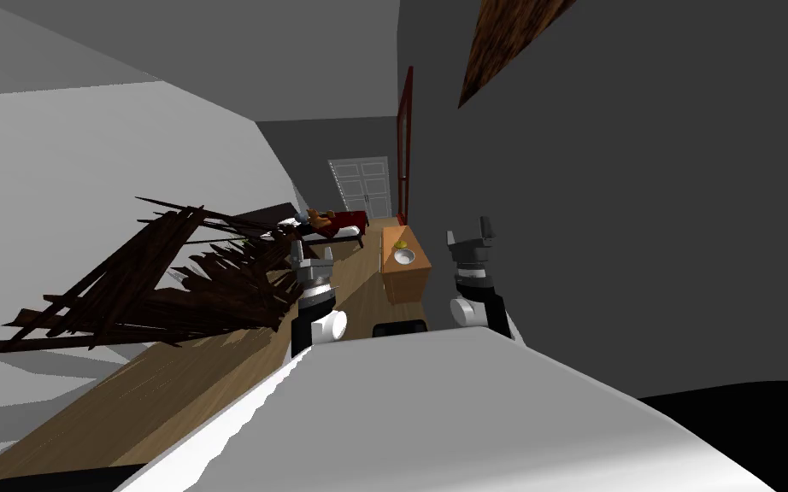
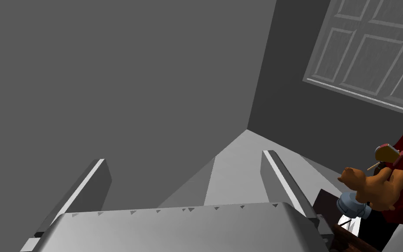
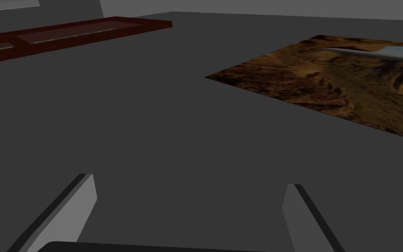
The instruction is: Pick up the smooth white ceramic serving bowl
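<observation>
A small white bowl sits on top of an orange-brown cabinet against the dark wall, well ahead of me. A small yellow thing lies just behind the bowl. My left gripper is raised to the left of the cabinet, open, nothing between its fingers. My right gripper is raised to the right of the cabinet, close to the dark wall, open and holding nothing. Both grippers are far short of the bowl.
A tangle of dark wooden slats juts out on the left over the wood floor. Farther on stands a red bed with an orange teddy bear. A white double door closes the far end.
</observation>
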Controlling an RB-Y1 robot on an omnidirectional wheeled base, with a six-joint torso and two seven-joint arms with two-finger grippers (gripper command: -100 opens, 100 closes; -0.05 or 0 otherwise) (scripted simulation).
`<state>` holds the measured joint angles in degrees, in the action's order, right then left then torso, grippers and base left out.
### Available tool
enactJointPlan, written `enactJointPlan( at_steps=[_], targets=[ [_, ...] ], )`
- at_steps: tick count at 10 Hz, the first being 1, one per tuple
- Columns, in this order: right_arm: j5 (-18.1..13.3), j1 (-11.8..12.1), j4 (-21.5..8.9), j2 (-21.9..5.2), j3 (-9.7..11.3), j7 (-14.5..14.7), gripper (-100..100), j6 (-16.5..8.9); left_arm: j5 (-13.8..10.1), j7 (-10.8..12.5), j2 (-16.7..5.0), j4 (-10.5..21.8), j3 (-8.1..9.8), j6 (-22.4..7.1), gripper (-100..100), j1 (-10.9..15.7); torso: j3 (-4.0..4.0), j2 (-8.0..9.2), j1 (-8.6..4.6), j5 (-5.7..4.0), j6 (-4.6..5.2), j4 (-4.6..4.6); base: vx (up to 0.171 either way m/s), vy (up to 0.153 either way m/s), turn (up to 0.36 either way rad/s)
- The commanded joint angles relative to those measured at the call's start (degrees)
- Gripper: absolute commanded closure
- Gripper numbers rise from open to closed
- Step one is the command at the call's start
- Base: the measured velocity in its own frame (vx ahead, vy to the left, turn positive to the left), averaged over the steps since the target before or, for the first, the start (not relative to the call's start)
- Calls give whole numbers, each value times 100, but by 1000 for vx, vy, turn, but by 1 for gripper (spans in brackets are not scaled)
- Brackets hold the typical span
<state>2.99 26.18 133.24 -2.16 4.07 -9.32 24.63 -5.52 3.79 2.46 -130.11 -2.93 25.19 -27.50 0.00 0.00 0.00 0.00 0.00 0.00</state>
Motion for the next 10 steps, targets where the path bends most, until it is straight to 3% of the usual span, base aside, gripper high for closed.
enactJointPlan(
  at_steps=[1, 5, 9, 10],
  targets=[
    [-98, -1, -126, -255, 114, 94, -100, 4, 0, 0, 0, 0, 0, 0, 0, 0, 0, 0, 0, 0, 0, 0, -20, -6, -74],
    [-430, -20, -560, -693, 474, 408, -100, 17, 0, 0, 0, 0, 0, 0, 0, 0, 8, 15, -9, -2, 1, 3, -38, -16, -69],
    [-920, -64, -1217, -1193, 969, 868, -100, 38, 0, 0, 0, 0, 0, 0, 0, 0, 11, 19, -3, -1, 0, 4, -49, -12, -79],
    [-920, -64, -1234, -1193, 969, 868, -100, 38, 0, 0, 0, 0, 0, 0, 0, 1, 12, 22, -5, -1, 1, 5, -41, 3, -28]
  ],
)
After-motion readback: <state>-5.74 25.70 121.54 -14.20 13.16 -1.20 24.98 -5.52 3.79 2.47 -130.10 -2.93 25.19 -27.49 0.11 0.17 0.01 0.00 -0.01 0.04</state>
